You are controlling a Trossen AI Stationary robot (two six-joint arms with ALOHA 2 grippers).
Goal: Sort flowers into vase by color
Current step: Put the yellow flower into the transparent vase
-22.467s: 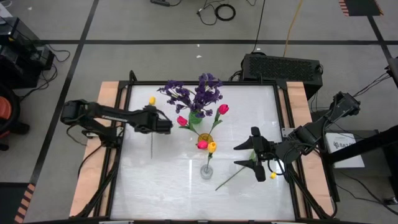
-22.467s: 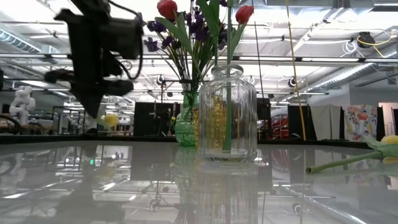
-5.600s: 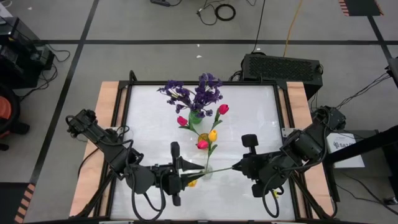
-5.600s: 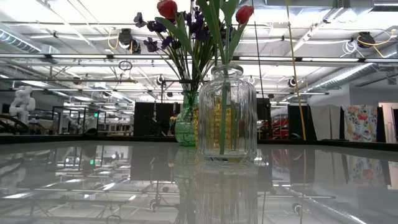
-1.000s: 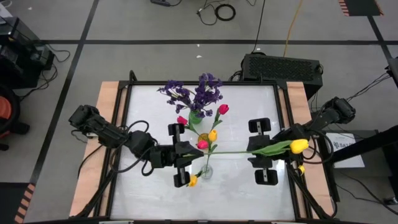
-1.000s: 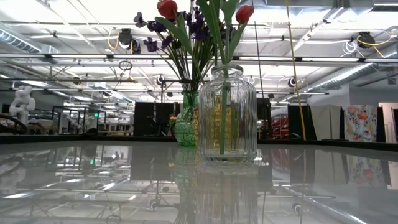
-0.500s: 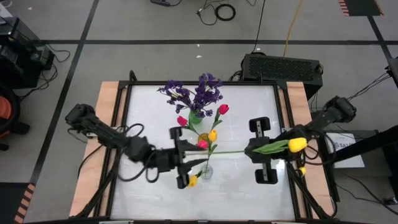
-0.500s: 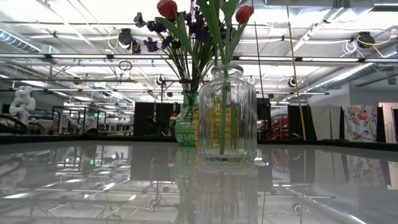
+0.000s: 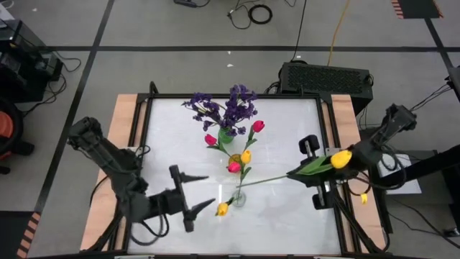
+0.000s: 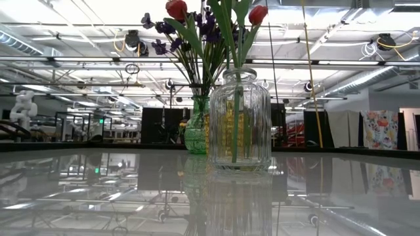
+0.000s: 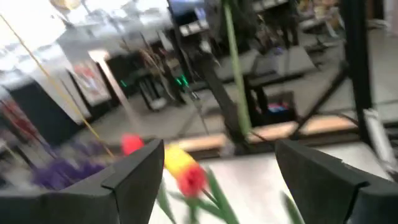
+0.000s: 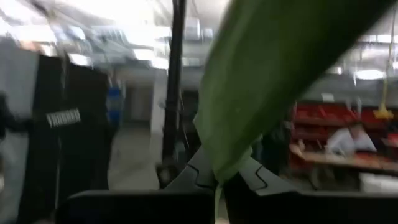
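The right gripper (image 9: 316,175) is clamped on a yellow tulip (image 9: 341,158); its stem runs to the clear vase (image 9: 238,196). The left gripper (image 9: 188,194), fingers apart, hangs beside that vase; the green vase (image 9: 226,137) of purple sprigs (image 9: 228,108) stands behind.

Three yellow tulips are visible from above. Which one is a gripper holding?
The yellow tulip at the table's right edge: the right gripper is shut on its stem near the leaves. The other two stand loose at the middle vases, and the open left gripper holds nothing.

Both arms are dark, jointed and slim, black cables looping along them; each gripper (image 9: 192,193) (image 9: 317,175) ends in two dark fingers.
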